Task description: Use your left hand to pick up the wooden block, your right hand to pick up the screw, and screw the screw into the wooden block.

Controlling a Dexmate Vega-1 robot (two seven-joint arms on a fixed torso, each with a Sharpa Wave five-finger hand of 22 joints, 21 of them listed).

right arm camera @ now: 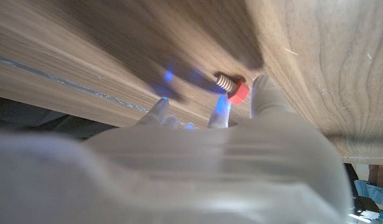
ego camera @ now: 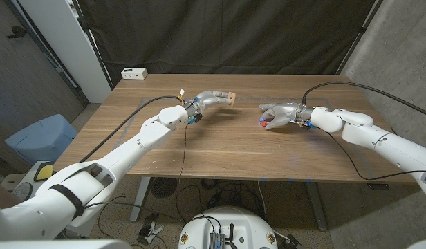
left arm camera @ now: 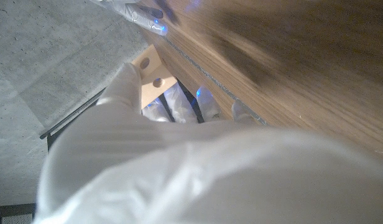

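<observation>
My left hand (ego camera: 211, 99) holds a pale wooden block (ego camera: 230, 96) at the table's far middle. The left wrist view shows the block (left arm camera: 153, 74) with two round holes, gripped at my fingertips. To the right, my right hand (ego camera: 281, 115) is just above the table, with a red-headed screw (ego camera: 265, 124) at its fingertips. In the right wrist view the screw (right arm camera: 234, 88) has a red head and a metal thread and sits pinched between my fingers, close over the wood. The two hands are a short gap apart.
A white box (ego camera: 134, 72) sits at the wooden table's (ego camera: 220, 149) far left corner. Black cables trail along both arms over the tabletop. A blue bin (ego camera: 40, 138) stands on the floor left of the table. A dark curtain hangs behind.
</observation>
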